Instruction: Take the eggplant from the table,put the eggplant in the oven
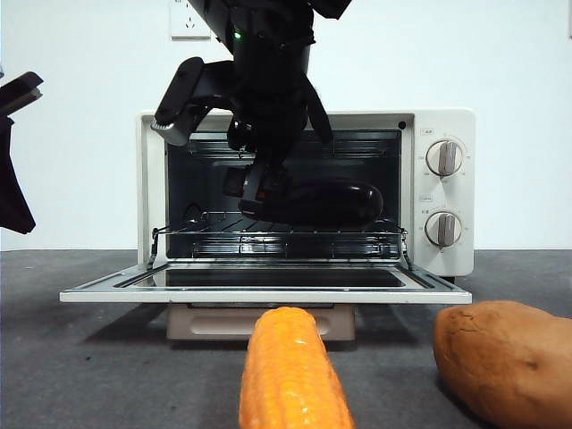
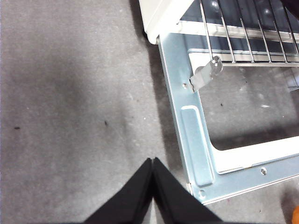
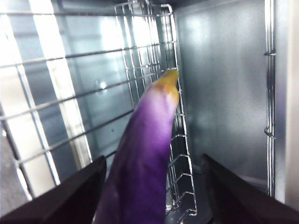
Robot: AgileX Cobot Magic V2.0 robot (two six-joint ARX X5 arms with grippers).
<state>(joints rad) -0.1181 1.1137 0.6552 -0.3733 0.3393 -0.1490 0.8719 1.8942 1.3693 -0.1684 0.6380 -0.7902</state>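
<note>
The dark-purple eggplant (image 1: 335, 204) lies lengthwise inside the cream-white oven (image 1: 442, 192), just over the wire rack (image 1: 295, 234); whether it rests on the rack I cannot tell. My right gripper (image 1: 255, 192) reaches in through the opening from above. In the right wrist view the eggplant (image 3: 145, 140) points its brownish tip at the back wall between the jaws of my right gripper (image 3: 153, 161), which stand part open with a gap on one side. My left gripper (image 2: 153, 159) is shut over the grey table (image 2: 70, 116), beside the lowered oven door (image 2: 191, 140).
An orange-yellow corn cob (image 1: 290, 371) lies on the table in front of the oven door (image 1: 268, 290). A lumpy orange-brown sweet potato (image 1: 509, 362) sits at the near right. The waiting arm (image 1: 13, 152) shows at the left edge.
</note>
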